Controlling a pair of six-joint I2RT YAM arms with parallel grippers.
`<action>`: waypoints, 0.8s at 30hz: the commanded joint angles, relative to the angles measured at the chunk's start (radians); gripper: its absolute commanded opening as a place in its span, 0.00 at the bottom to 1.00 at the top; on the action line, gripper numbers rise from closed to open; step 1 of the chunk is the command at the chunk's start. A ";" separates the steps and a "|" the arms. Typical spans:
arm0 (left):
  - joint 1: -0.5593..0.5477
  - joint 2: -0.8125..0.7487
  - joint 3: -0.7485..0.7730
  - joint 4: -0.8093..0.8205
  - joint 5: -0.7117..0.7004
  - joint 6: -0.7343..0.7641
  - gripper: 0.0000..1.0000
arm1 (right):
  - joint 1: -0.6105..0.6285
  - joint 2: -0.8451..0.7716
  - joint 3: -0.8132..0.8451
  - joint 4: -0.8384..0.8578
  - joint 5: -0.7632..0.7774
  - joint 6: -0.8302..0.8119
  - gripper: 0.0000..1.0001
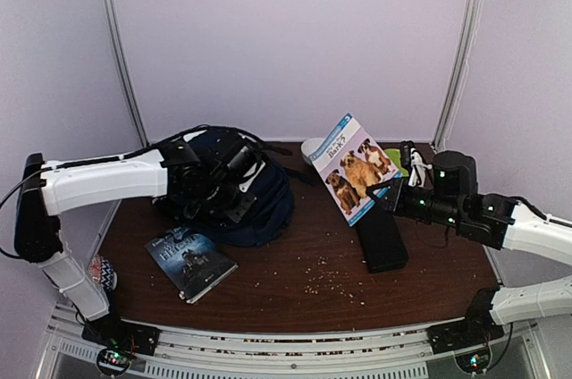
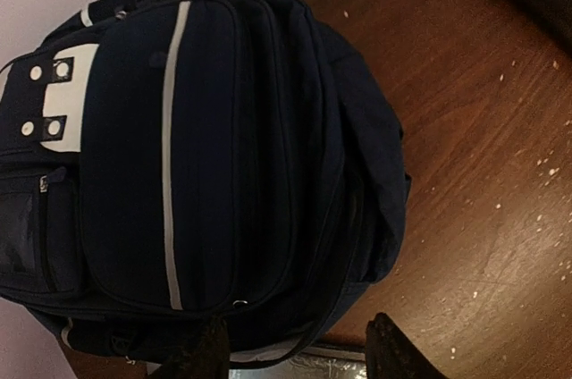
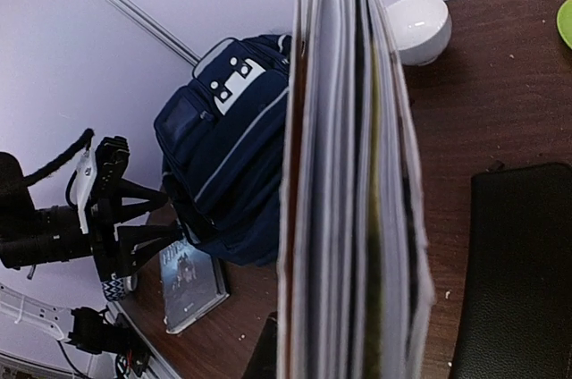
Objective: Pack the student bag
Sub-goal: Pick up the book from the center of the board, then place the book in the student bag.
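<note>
Brown table (image 1: 295,298), purple walls: your student bag (image 1: 268,209) lies on the left side.
Your left gripper (image 2: 297,352) hangs over it, jaws wide apart, holding nothing. Your right gripper (image 1: 384,197) is clamped on the dog book (image 1: 357,169), which is raised over the black case (image 1: 382,240) on the right.

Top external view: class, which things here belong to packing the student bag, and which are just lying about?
Belong to the job:
- student bag
- dog book, held by the right end effector
- dark book, probably next to pack

Lying about:
- white bowl
- green object
- scattered crumbs
- black case, though it may be meant for packing
</note>
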 commanded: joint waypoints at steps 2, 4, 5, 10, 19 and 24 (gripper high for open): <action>-0.004 0.133 0.135 -0.076 0.007 0.135 0.88 | -0.008 -0.039 -0.025 -0.002 0.027 -0.025 0.00; -0.004 0.192 0.195 -0.080 0.012 0.144 0.87 | -0.009 -0.044 -0.026 -0.003 0.028 -0.028 0.00; -0.002 0.219 0.222 -0.083 0.015 0.150 0.87 | -0.009 -0.046 -0.026 -0.004 0.027 -0.030 0.00; 0.023 0.347 0.327 -0.091 0.018 0.155 0.88 | -0.013 -0.060 -0.021 -0.013 0.022 -0.031 0.00; 0.058 0.453 0.382 -0.111 0.058 0.171 0.88 | -0.019 -0.104 -0.023 -0.054 0.045 -0.055 0.00; 0.081 0.491 0.406 -0.111 0.074 0.163 0.72 | -0.020 -0.102 -0.023 -0.043 0.037 -0.052 0.00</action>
